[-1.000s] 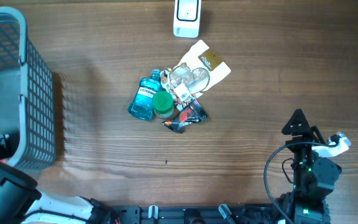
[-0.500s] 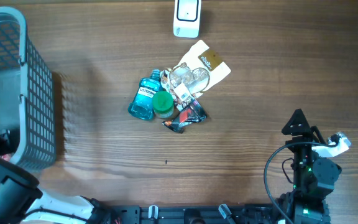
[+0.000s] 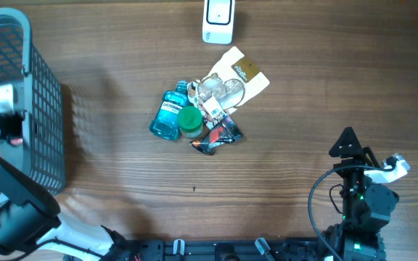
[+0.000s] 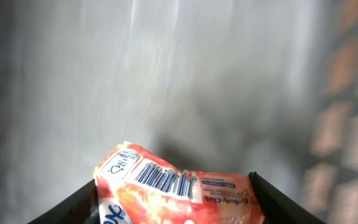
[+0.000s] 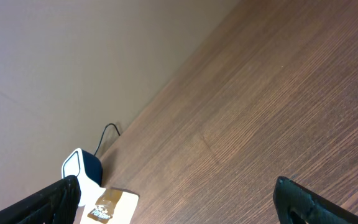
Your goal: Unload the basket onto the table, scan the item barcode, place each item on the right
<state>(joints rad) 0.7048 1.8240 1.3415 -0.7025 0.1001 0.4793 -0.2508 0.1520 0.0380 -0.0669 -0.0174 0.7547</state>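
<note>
The orange tissue packet (image 4: 179, 196) sits pinched between the 2 fingers of the left gripper (image 4: 173, 182), over the floor of the grey mesh basket (image 3: 46, 109). It shows sharp against a smeared background, so I judge it gripped. It looks light, soft and crinkly, with slippery film. Best hold the side edges, leaving the barcode face uncovered and flat. The right gripper (image 5: 176, 181) has its fingers wide apart, holding nothing.

There is 1 orange packet (image 4: 179, 194) in the left claw (image 4: 174, 183), 1 basket (image 3: 46, 109) under it, and far right of it 1 bottle (image 3: 167, 116), 1 jar (image 3: 189, 121), 1 card (image 3: 244, 72), 1 wrapper (image 3: 220, 138), 1 scanner (image 3: 218, 18).
</note>
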